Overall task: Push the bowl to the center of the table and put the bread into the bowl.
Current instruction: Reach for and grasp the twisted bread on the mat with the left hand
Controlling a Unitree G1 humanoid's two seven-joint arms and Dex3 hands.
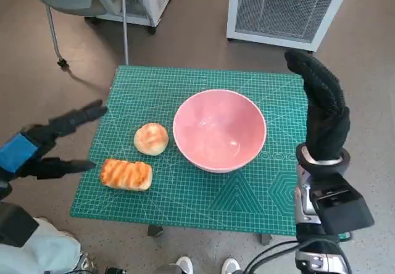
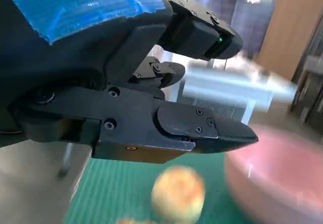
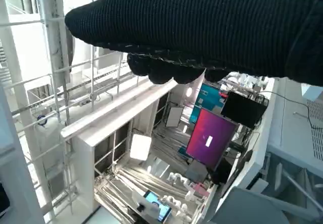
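While both hands empty, fingers spread: pink glossy bowl (image 1: 220, 130), golden round bread (image 1: 151, 138).

A pink bowl (image 1: 220, 129) stands upright and empty near the middle of the frame. Just left of it lies a round pale bun (image 1: 151, 139), close to its rim. Lower left of the bun rests an oblong, golden-brown glazed bread (image 1: 126, 174).
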